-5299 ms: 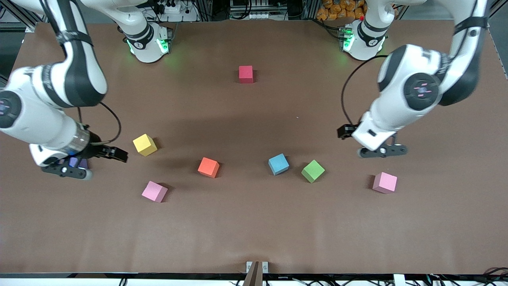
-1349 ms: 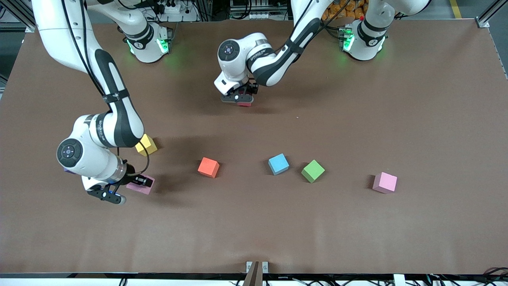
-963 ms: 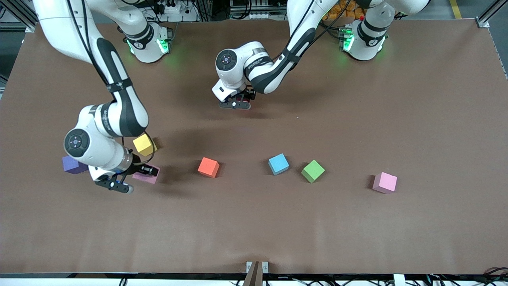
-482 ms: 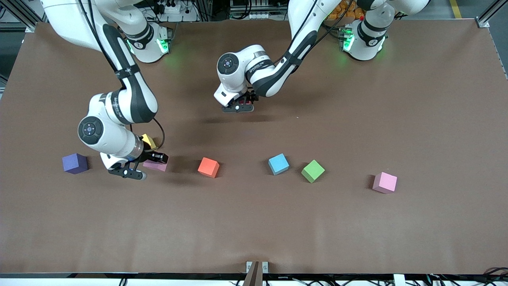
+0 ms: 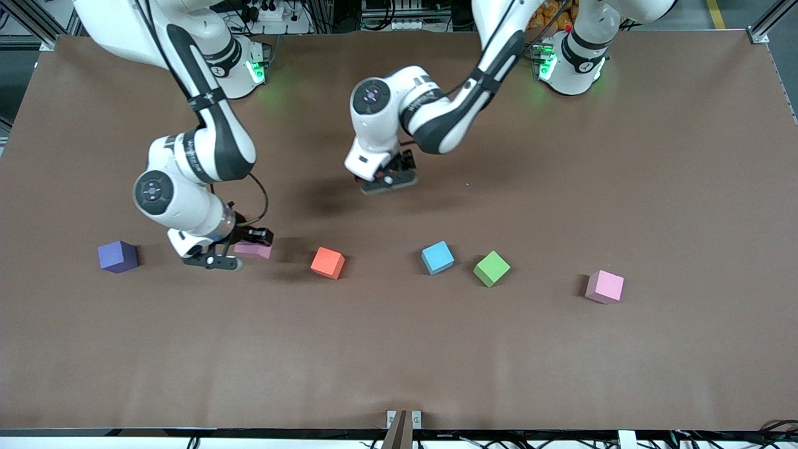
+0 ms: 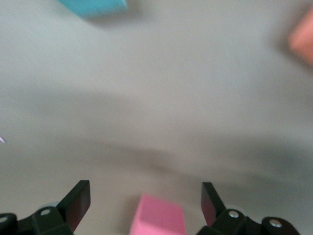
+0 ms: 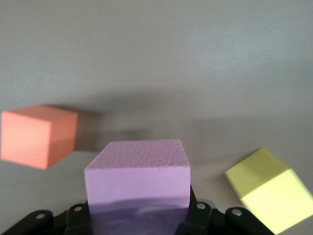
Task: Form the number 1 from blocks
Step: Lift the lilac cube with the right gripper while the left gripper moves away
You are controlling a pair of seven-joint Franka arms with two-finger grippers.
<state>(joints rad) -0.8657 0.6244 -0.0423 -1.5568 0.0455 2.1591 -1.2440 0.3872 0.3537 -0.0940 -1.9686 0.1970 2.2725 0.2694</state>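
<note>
The right end effector (image 5: 240,249) pinches a light pink foam cube (image 5: 254,250) well above the brown tabletop (image 5: 399,349), beside the orange foam cube (image 5: 328,262). The left end effector (image 5: 388,181), fingers (image 6: 78,203) spread, hangs over a red foam cube (image 6: 159,215), farther from the front camera than the orange cube.

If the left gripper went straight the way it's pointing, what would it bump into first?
Most likely the red block, sitting just ahead between the left gripper's open fingers. Past it there is only the table. The gap to the block is hard to judge.
</note>
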